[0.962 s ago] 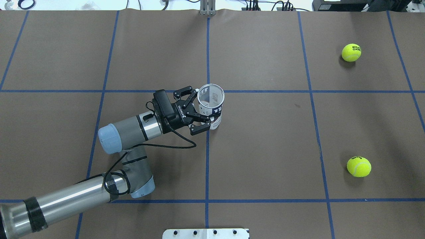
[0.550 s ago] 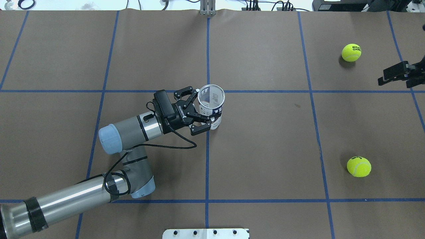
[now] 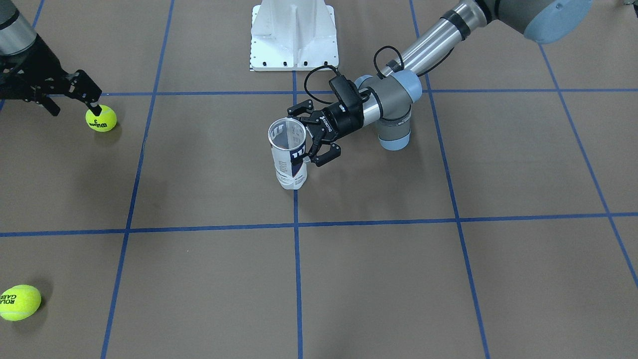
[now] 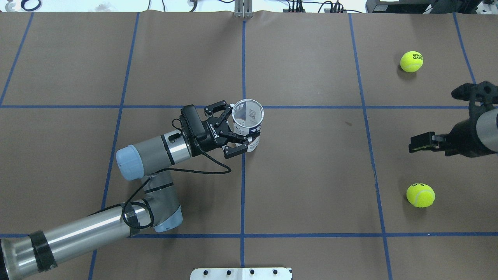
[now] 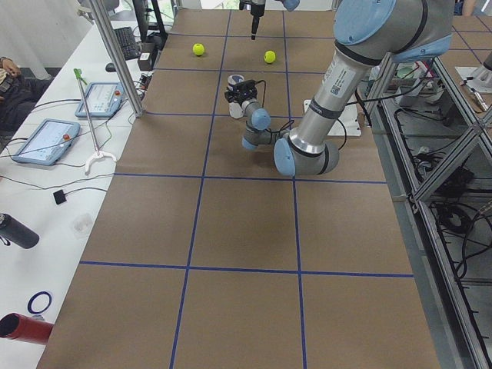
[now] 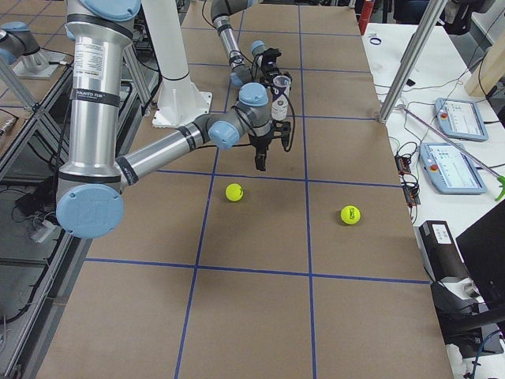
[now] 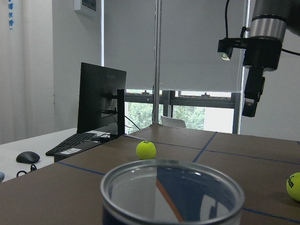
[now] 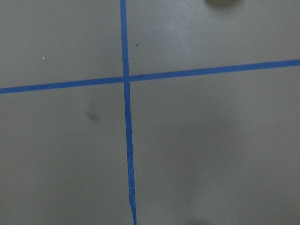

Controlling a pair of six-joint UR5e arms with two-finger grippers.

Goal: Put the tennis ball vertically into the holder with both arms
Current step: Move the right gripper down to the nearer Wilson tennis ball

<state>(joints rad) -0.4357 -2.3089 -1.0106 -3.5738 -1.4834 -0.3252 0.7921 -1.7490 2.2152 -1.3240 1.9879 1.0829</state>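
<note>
Your left gripper (image 4: 233,136) is clamped around the holder (image 4: 248,123), keeping it upright with its open mouth up so a ball can drop in; your right gripper (image 3: 75,94) hangs with fingers spread above the near tennis ball (image 3: 101,118), not yet grasping; the second ball (image 3: 19,302) lies well apart, beyond it.

left end effector (image 4: 238,136) clamped; right end effector (image 3: 70,97) spread, raised
</note>
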